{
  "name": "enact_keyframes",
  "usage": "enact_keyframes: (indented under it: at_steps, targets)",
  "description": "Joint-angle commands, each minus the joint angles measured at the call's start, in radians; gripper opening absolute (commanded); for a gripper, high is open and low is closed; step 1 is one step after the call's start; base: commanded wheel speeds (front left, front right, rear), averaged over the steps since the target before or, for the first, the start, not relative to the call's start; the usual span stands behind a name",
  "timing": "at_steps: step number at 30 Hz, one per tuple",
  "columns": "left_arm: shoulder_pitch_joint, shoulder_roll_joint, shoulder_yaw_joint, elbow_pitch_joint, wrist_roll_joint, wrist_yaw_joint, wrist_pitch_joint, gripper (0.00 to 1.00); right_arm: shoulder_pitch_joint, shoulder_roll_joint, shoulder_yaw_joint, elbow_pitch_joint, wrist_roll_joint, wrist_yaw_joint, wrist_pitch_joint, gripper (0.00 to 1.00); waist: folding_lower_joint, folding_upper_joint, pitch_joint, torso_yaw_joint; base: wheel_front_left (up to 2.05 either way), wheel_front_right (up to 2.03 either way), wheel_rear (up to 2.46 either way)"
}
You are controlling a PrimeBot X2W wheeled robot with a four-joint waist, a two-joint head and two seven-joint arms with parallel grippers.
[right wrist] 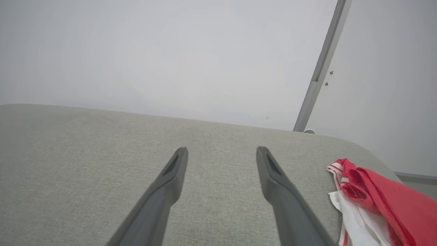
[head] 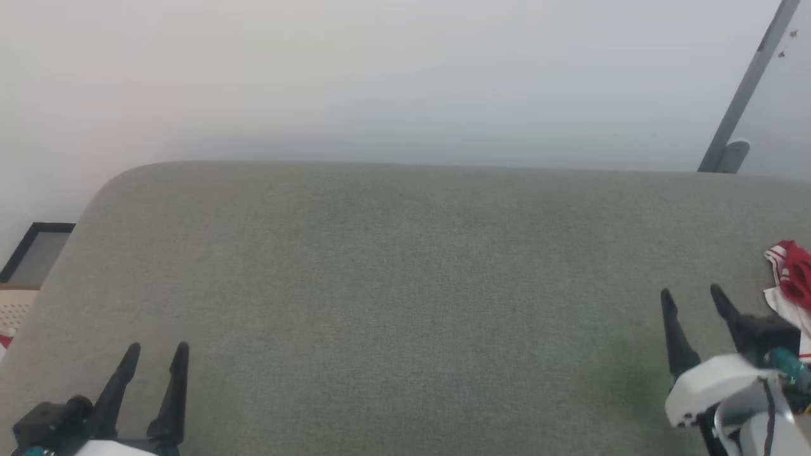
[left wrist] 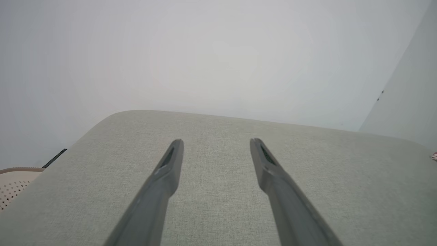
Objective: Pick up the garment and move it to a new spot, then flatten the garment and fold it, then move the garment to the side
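Both claws hover over a grey-green upholstered surface [head: 405, 266], and each has its two dark fingers spread wide with nothing between them. The left claw [head: 158, 346] points across bare fabric toward the far rounded edge, and its own wrist view shows the left claw [left wrist: 215, 141] open over that same weave. The right claw [head: 690, 291] is set well apart from the left one, and its wrist view also shows it [right wrist: 222, 149] gaping.

The garment [head: 795, 272] lies bunched just beside the right claw, on that claw's outer side and apart from its fingers. It rests near the surface's right edge. Seen from the right wrist, the garment [right wrist: 375, 201] is a crumpled red heap with white cloth under it and red-and-white striped trim at its far end.

Beyond the right claw a grey pole [right wrist: 321, 68] slants up the pale wall. Outside the left claw, past the surface's edge, sits a beige perforated object [left wrist: 13, 181].
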Motion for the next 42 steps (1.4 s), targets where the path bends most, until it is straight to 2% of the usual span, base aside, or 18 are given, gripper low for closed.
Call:
enact_keyframes:
  at_steps: [1,8,14,39,40,42]
  targets:
    - [0.021,0.001,0.011,-0.009,0.013,-0.001,-0.004,1.0,0.036,0.021,-0.015,-0.037,-0.016,-0.002,-0.002,1.0,0.0,0.0,-0.008,0.007,0.0,0.0,0.0]
    - [0.057,-0.01,0.04,-0.034,0.015,-0.001,-0.004,1.0,0.147,0.088,-0.043,-0.14,-0.039,-0.002,-0.002,1.0,0.0,0.0,-0.014,0.005,0.0,0.0,0.0]
    - [0.073,-0.017,0.05,-0.047,0.02,-0.002,-0.004,1.0,0.211,0.121,-0.041,-0.2,-0.05,-0.002,-0.002,1.0,0.0,0.0,-0.013,-0.004,0.0,0.0,0.0]
    - [0.07,-0.016,0.033,-0.055,0.029,-0.002,-0.004,1.0,0.256,0.144,0.007,-0.255,-0.037,-0.002,-0.002,1.0,0.0,0.0,-0.013,-0.05,0.0,0.0,0.0]
    - [0.069,-0.016,0.032,-0.053,0.027,0.0,0.0,0.0,0.244,0.139,0.007,-0.249,-0.04,0.0,0.0,0.0,0.0,0.0,-0.013,-0.05,0.0,0.0,0.0]
    - [0.07,-0.026,0.028,-0.042,0.028,0.0,0.002,0.0,0.245,0.14,0.006,-0.232,-0.035,0.0,0.002,0.0,0.0,0.0,-0.013,-0.05,0.0,0.0,0.0]
